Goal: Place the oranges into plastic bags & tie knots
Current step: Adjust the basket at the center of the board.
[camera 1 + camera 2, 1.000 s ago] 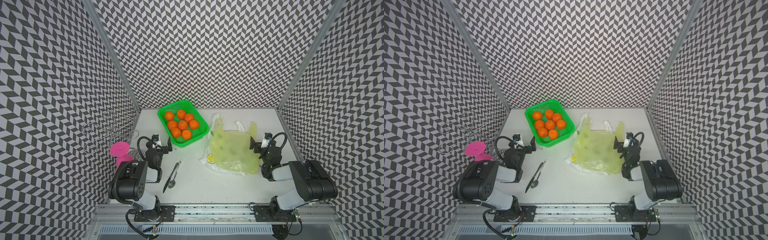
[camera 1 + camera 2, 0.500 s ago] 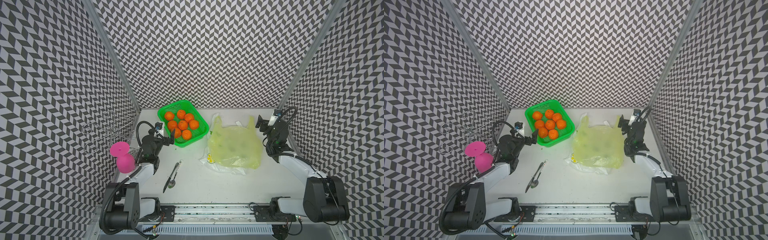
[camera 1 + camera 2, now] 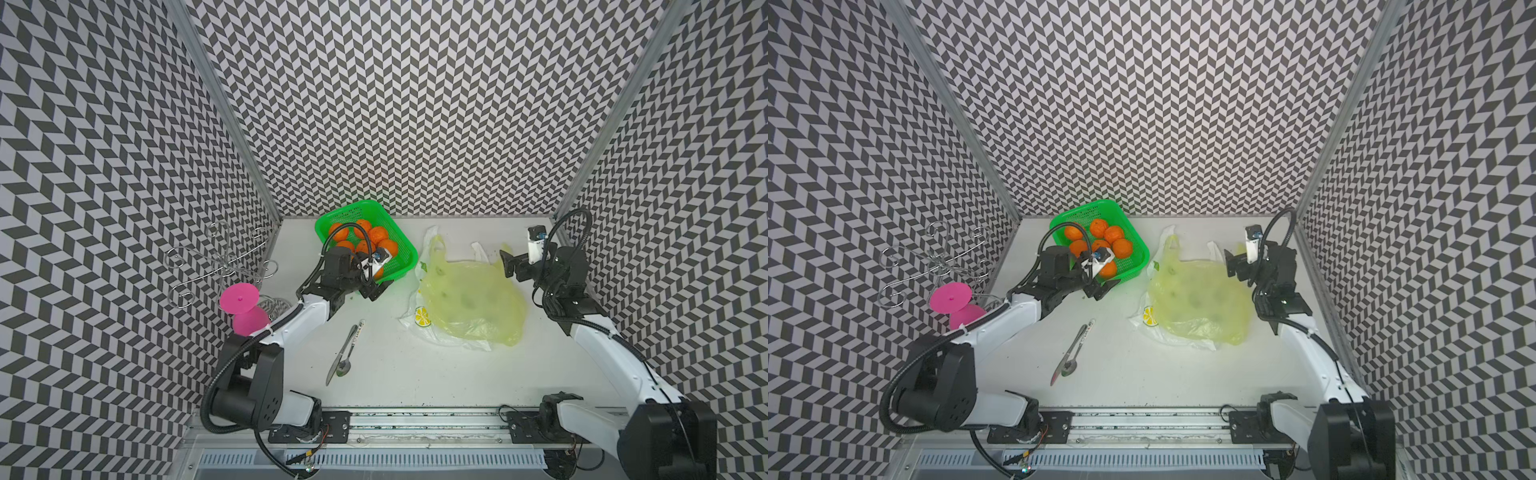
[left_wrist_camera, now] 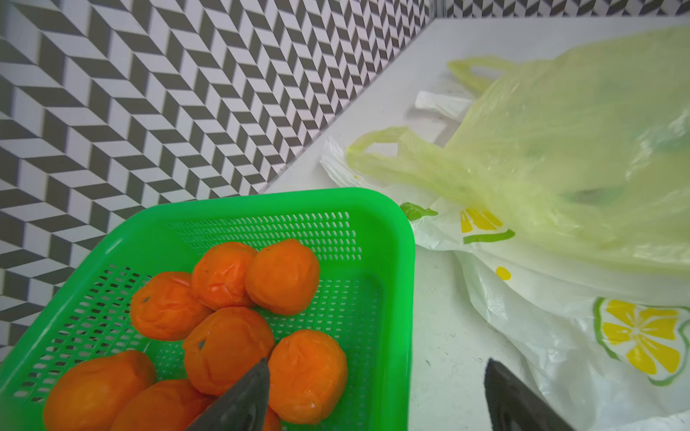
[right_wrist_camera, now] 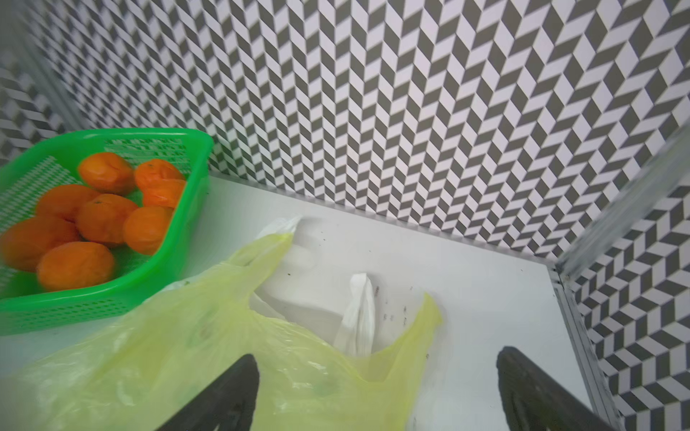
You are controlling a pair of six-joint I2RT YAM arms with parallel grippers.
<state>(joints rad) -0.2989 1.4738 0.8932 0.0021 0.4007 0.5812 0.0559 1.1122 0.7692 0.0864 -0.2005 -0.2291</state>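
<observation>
1. While both arms lean in, the table (image 3: 415,374) splits the work: fruit at the back on the left arm's side, bags on the right arm's side.
2. Flat and limp, the yellow-green bag (image 3: 469,299) lies on top of the white bag (image 3: 415,322). Its long axis runs front to back, and the loose handles and mouth point at the back wall, nothing knotted.
3. Just beside the bags sits the green basket (image 3: 405,243).
4. Right claw (image 3: 514,268) hovers spread wide, empty, over the bag's handle end, probably to lift the mouth open.
5. Left claw (image 3: 379,289) is released too, straddling the basket's near corner, likely lining up a first pick.
6. Every one of the oranges (image 3: 378,235) sits bunched in the basket, none bagged yet.
</observation>
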